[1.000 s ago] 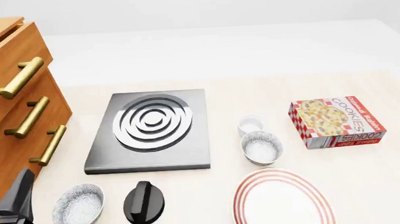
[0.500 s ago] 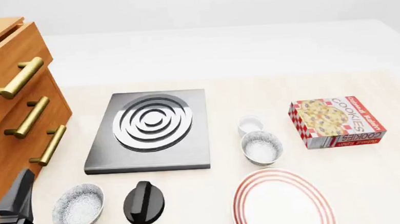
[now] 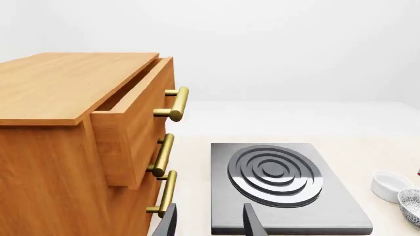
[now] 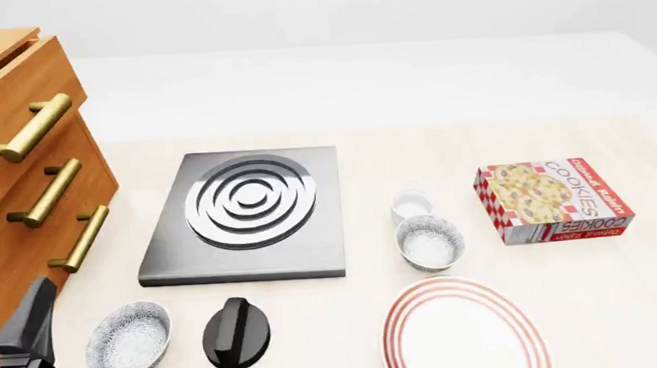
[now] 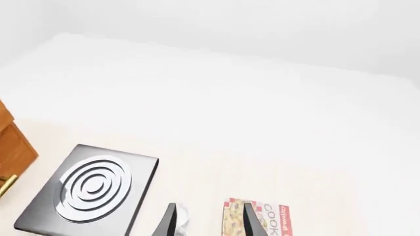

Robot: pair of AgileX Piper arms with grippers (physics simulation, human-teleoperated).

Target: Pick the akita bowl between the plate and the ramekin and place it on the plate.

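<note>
Both claws empty with jaws parted, akita bowl [image 4: 429, 242] sitting touching the ramekin [image 4: 412, 204] just behind the plate [image 4: 464, 329], and a sloppy approach could knock that ramekin or chase the twin bowl [image 4: 127, 339].

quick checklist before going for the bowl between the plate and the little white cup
1. Target found: speckled bowl sits between the plate and the white cup: ok.
2. Not confused with the twin bowl beside the black knob: ok.
3. Plate bare, room for the bowl: ok.
4. Right gripper open, nothing between its fingers: ok.
5. Right gripper over the target: not ok, it is out of the front view.
6. Cookie box apart from the bowl: ok.
</note>
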